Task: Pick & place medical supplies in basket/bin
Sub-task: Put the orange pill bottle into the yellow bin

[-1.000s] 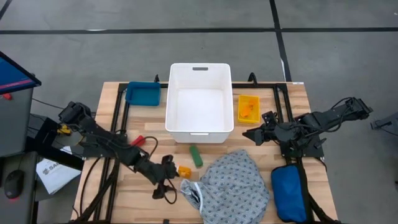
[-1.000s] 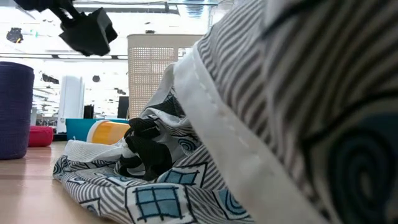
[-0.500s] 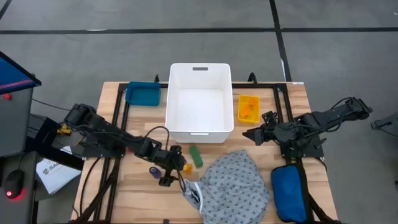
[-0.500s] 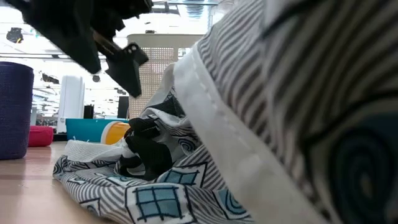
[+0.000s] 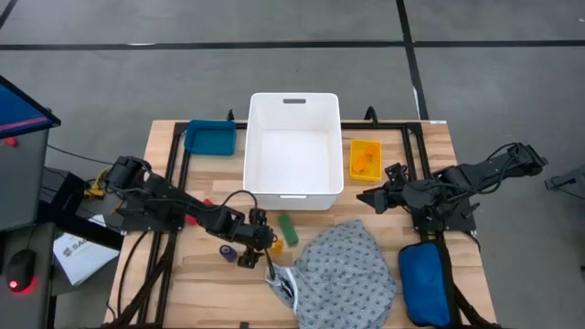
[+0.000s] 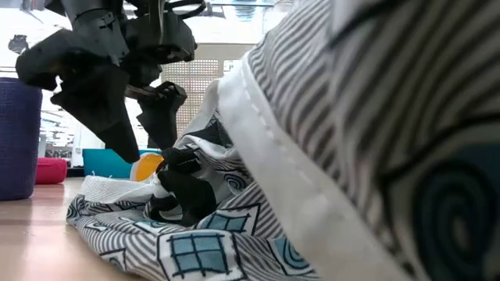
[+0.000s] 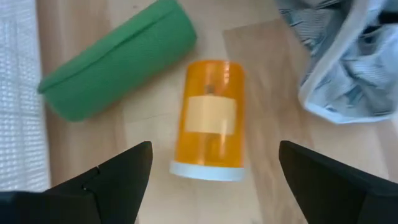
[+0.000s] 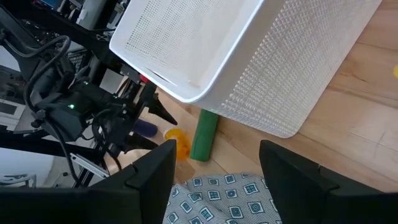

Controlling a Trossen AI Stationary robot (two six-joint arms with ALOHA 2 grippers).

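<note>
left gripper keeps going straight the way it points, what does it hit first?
Most likely the orange pill bottle: it lies on its side between the open fingers of the left gripper. The green piece sits off to one side, the gown to the other.

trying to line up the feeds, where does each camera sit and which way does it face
High: above the table, looking down at a slant; both arms, left claw open over the bottle, right claw open beside the bin.
Low: at tabletop level, looking across; gown fills it, left claw comes in from above.
Left wrist: looks down past two fingers at bottle and green piece.
Right wrist: looks past its fingers at bin.
Shared: the bottle, in all four.
</note>
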